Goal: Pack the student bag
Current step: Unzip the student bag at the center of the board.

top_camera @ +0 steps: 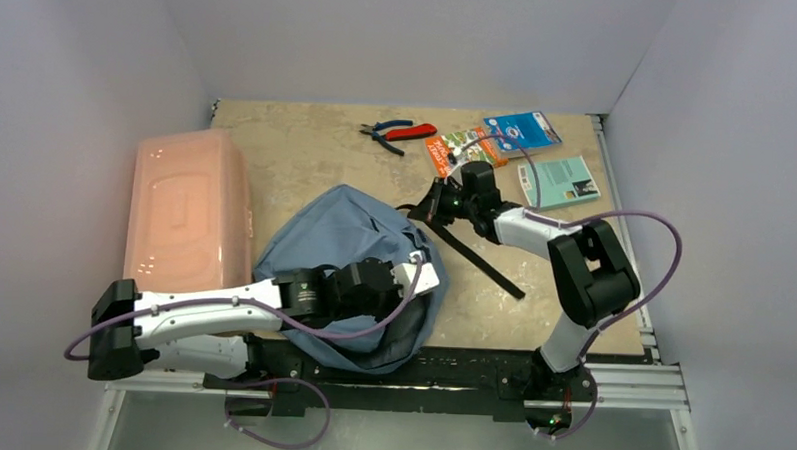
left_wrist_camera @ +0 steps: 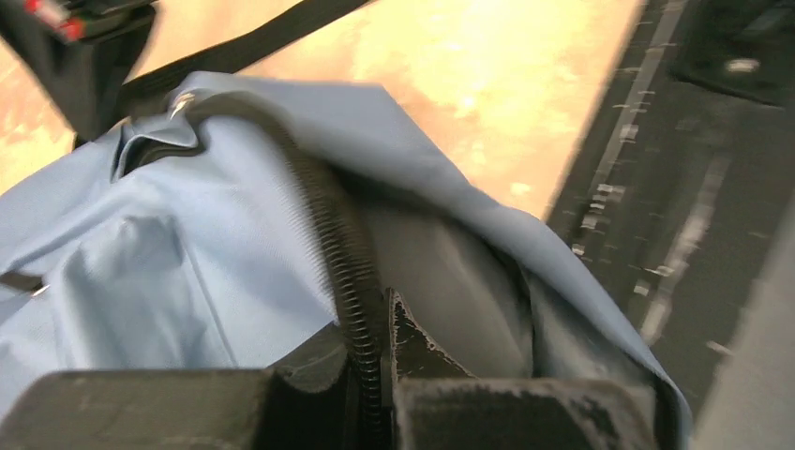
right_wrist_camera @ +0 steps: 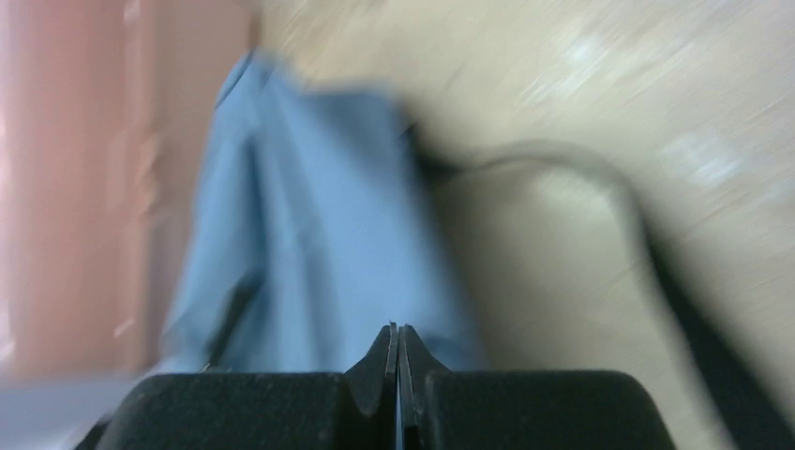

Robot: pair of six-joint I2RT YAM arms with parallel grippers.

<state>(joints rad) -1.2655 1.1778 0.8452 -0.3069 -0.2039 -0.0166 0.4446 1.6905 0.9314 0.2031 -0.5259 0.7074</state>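
The beige table (top_camera: 307,152) carries everything, and the largest thing on it is the translucent pink box (top_camera: 185,208) along the left edge; its near end is covered by the left arm. Just beside the box lies the student bag (top_camera: 344,228), a crumpled grey-blue heap at the near middle of the table, with its near right part hidden under the left arm's wrist. From the bag a long black strap (top_camera: 478,256) runs flat toward the right. The left gripper (left_wrist_camera: 375,356) is closed tight on the bag's dark zip edge, which passes down between its fingers; what is inside the bag I cannot make out. The right gripper (right_wrist_camera: 398,342) hangs near the far end of the strap, its fingers pressed together with nothing visible between them, but its own view is much blurred. At the far side lie a teal booklet (top_camera: 560,181), a blue packet (top_camera: 521,131), an orange card (top_camera: 464,147) partly behind a cable, and pliers (top_camera: 398,133) with red and blue handles.
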